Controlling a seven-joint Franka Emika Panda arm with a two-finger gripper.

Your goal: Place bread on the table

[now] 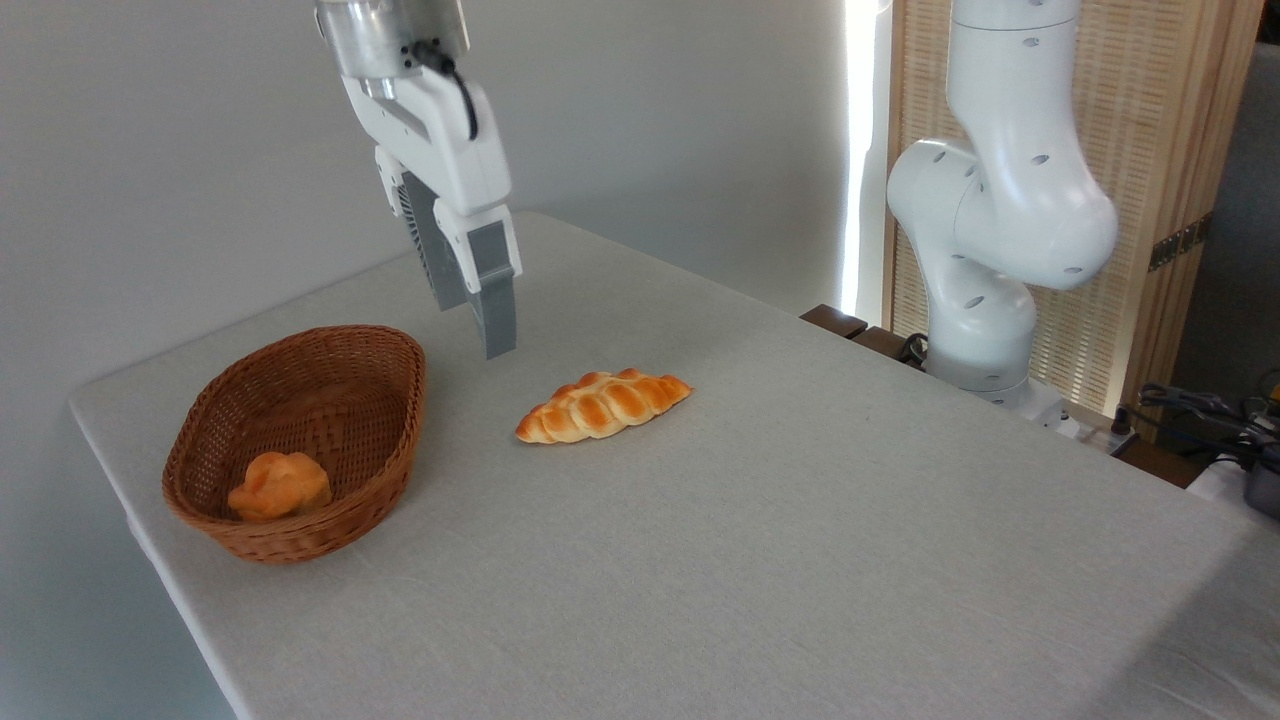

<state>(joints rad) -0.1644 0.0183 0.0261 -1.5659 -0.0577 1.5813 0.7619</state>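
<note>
The long braided bread [603,405] lies flat on the grey-beige table [760,530], just right of the basket, with nothing touching it. My gripper [478,328] hangs in the air up and to the left of the loaf, well clear of it. It points down, is open, and has nothing between its grey fingers [495,300].
A brown wicker basket [402,400] stands near the table's left end with a small round orange bun [279,485] inside. The white arm base [990,260] rises behind the table's right edge, with cables [1200,410] and a slatted wooden screen beyond it.
</note>
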